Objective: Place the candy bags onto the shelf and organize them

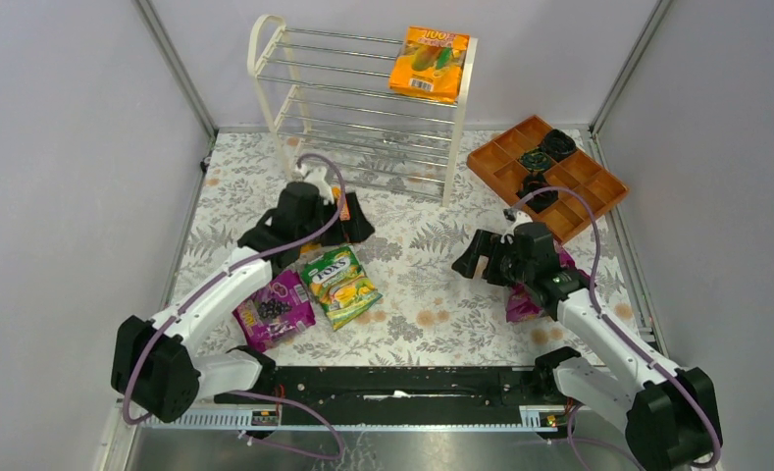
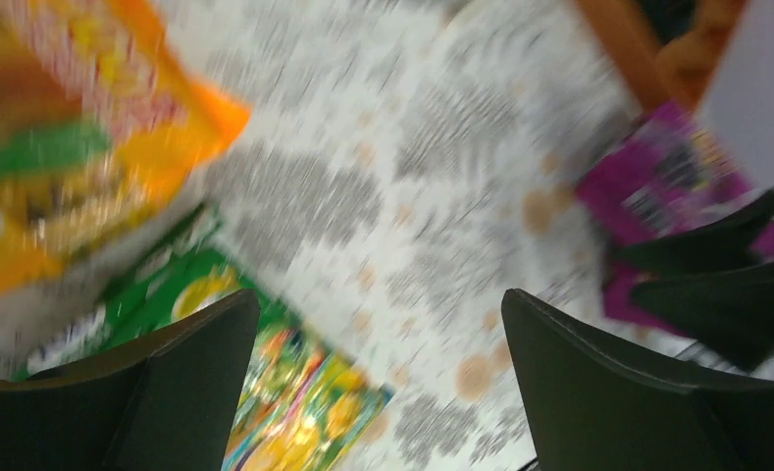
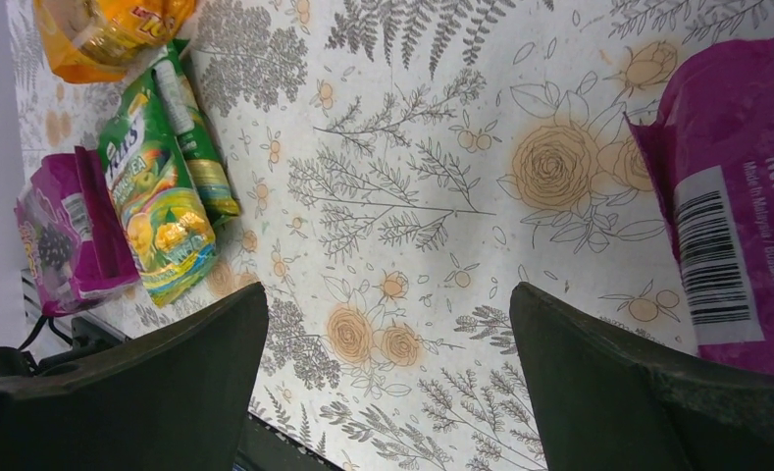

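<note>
The orange candy bag (image 3: 103, 34) is lying on the counter (image 3: 412, 177) just in front of the shelf (image 1: 459, 128). In the left wrist view (badly smeared) it is sitting at about 10 o'clock from the gap, not between the left fingers (image 2: 181, 392), which are standing wide apart and holding nothing. A green-yellow candy bag (image 2: 294, 392) is showing at 7 o'clock, partly behind one finger. To take the orange bag well, I judge the arm should be shifting toward 10 o'clock until the bag is centred, then pinching that bag alone, since the green one is lying close. The right fingers (image 3: 167, 392) are also spread and empty, with a purple candy bag (image 3: 736, 147) at 3 o'clock, outside them. A second orange bag (image 1: 427, 64) is already resting on the shelf's top tier.
</note>
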